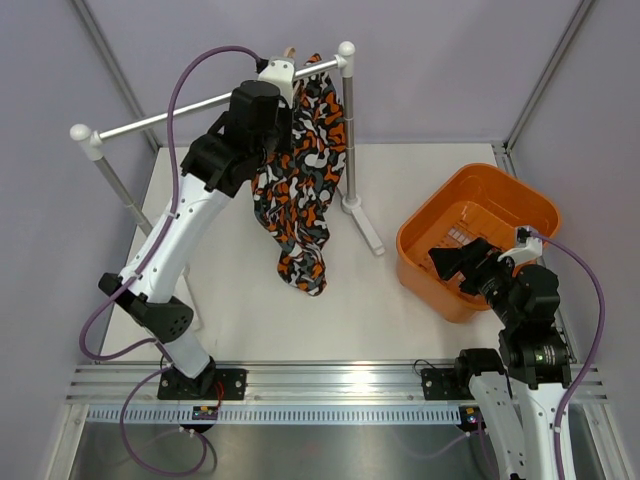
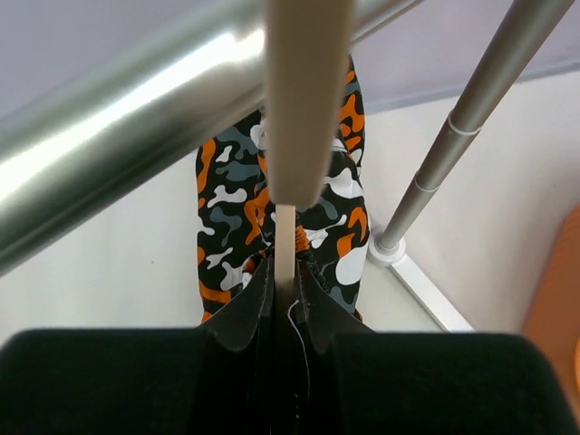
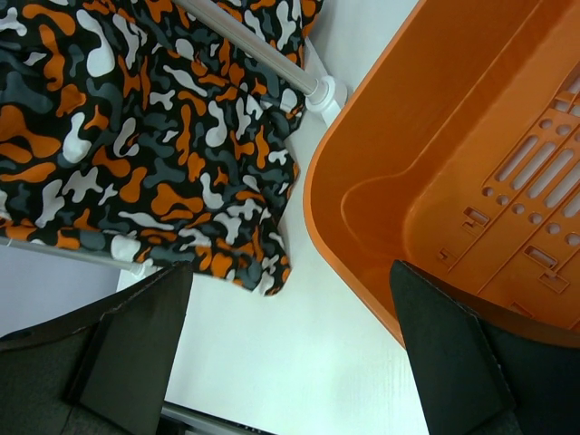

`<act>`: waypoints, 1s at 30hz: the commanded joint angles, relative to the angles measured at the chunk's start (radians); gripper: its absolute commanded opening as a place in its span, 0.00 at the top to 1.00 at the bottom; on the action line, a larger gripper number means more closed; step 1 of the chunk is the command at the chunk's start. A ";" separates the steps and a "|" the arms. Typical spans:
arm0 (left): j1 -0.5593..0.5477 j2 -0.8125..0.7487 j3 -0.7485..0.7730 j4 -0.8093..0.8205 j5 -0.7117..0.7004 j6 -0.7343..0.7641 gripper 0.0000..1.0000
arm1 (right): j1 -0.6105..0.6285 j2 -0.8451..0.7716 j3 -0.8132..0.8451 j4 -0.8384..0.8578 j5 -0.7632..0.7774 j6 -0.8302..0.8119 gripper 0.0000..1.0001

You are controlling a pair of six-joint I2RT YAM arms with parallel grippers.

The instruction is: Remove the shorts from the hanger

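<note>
Left tool (image 2: 285, 288): clenched on the hanger (image 2: 303, 109). Its two black fingers pinch the thin beige bar just below the rail (image 1: 200, 103).
Hanger: pale beige wood, hung at the rail's right end. In the left wrist view its broad upper part crosses in front of the rail and the thin bar runs down into the fingers.
Shorts (image 1: 300, 190): camouflage cloth in orange, black, grey and white. They are on the hanger and drape down from the rail's right end, behind the clamped bar. The pictures do not show whether the hem touches the counter (image 1: 240, 290).
Left arm: stretched from its base at the near edge up to the rail, with its wrist against the top of the shorts.
Rail: a shiny metal bar with white end caps, carried on two posts across the far part of the counter.
Right post (image 1: 348, 130): upright under the rail's right end, just beside the shorts, with its white foot on the counter.
Right tool (image 3: 290, 272): released, with its fingers spread wide. It is well to the right of the rail and nearer the arm bases, above the near side of the basket (image 1: 430, 285).
Basket: orange plastic with a slotted floor, standing on the counter to the right of the rail's right post and apart from its foot.
</note>
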 commanded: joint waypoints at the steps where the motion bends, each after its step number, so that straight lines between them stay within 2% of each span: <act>1: 0.003 -0.056 0.080 0.000 0.067 0.019 1.00 | -0.005 0.010 0.014 0.025 0.015 -0.030 0.01; 3: 0.003 -0.069 0.054 -0.023 0.101 0.004 1.00 | -0.003 0.014 0.013 0.030 0.014 -0.035 0.01; 7: 0.003 -0.133 -0.094 0.000 0.181 -0.002 1.00 | -0.005 0.031 0.014 0.033 0.003 -0.051 0.00; 10: 0.003 -0.155 -0.127 0.008 0.113 -0.001 1.00 | -0.005 0.040 0.014 0.034 -0.003 -0.067 0.01; 15: 0.003 -0.214 -0.201 0.090 0.115 -0.001 1.00 | -0.005 0.048 0.006 0.040 -0.038 -0.073 0.01; 20: 0.003 -0.222 -0.156 -0.006 0.092 -0.021 1.00 | -0.003 0.059 0.006 0.036 -0.045 -0.091 0.01; 22: 0.000 -0.254 -0.203 0.003 0.072 -0.018 1.00 | -0.003 0.063 0.005 0.042 -0.048 -0.090 0.01; 24: -0.003 -0.315 -0.306 0.093 0.069 0.021 1.00 | -0.003 0.073 0.002 0.051 -0.060 -0.090 0.01; 25: -0.003 -0.378 -0.410 0.180 0.066 0.027 1.00 | -0.005 0.079 0.002 0.057 -0.066 -0.090 0.01; 28: -0.003 -0.411 -0.454 0.195 0.076 0.037 1.00 | -0.003 0.090 0.002 0.063 -0.074 -0.091 0.01; 30: -0.003 -0.403 -0.443 0.146 0.086 0.041 1.00 | -0.005 0.094 0.002 0.069 -0.077 -0.091 0.01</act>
